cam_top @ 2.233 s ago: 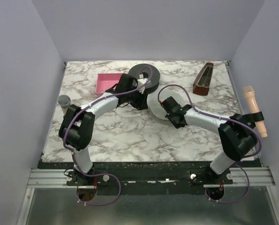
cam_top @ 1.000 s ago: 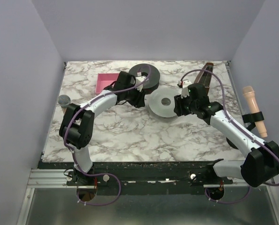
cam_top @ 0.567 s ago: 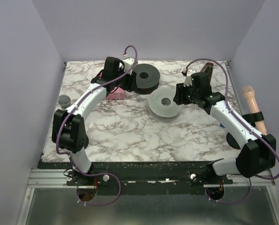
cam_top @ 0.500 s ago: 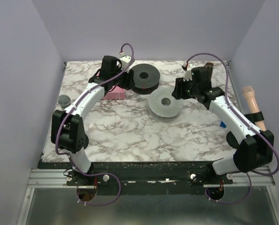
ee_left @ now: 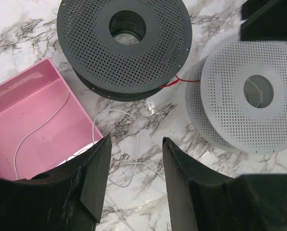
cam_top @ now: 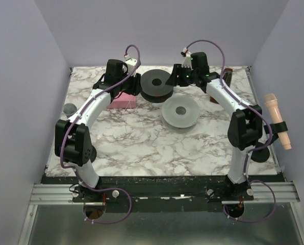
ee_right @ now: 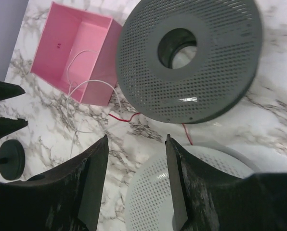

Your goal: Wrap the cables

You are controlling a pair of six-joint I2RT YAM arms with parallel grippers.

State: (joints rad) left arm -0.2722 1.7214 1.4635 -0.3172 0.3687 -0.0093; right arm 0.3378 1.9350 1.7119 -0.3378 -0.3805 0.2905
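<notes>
The left gripper [ee_left: 135, 144] and right gripper [ee_right: 136, 139], both wide and empty, hover above the dark spool [cam_top: 157, 84] at top centre, likely scouting the red cable [ee_left: 187, 80] trailing from it toward the light spool [cam_top: 180, 112].

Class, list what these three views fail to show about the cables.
Red cable: in both wrist views, its run beneath the dark spool is hidden.
White cable: in the left wrist view, its near end disappears behind the left gripper.
Top view: both cables are too thin to see clearly.
</notes>
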